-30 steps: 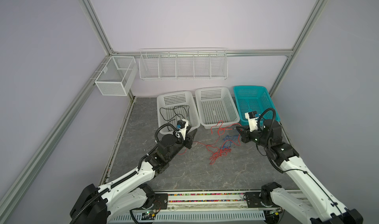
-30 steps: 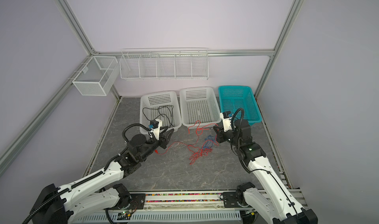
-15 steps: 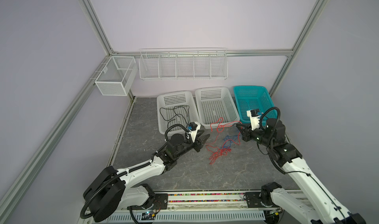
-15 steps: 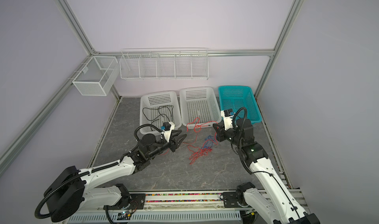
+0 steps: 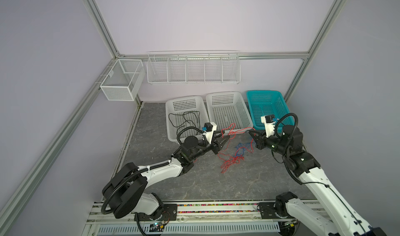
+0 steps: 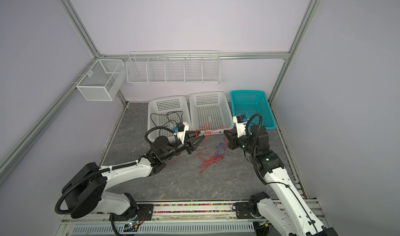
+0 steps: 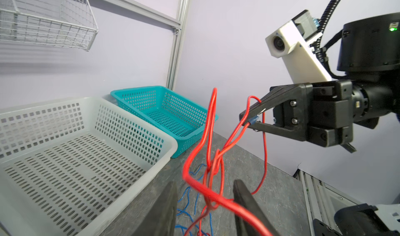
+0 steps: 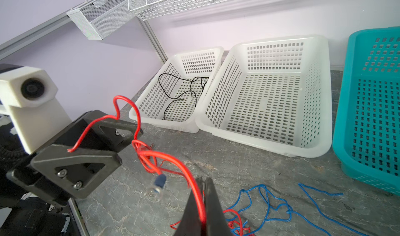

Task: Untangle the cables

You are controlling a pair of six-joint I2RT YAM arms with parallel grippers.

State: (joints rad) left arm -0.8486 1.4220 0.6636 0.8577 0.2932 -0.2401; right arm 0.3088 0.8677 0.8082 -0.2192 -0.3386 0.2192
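Right claw (image 5: 250,133) is pinching the red cable (image 5: 238,130) near its end, holding it above the counter (image 5: 194,187) — left claw (image 5: 224,138) is sitting part-open, red loops draping between its fingers. Blue cable (image 5: 240,148) is lying on the counter — black cable (image 8: 190,91) is resting in a white basket (image 8: 168,126).

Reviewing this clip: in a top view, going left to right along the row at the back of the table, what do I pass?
The left white basket holding a black cable → middle white basket → teal basket.
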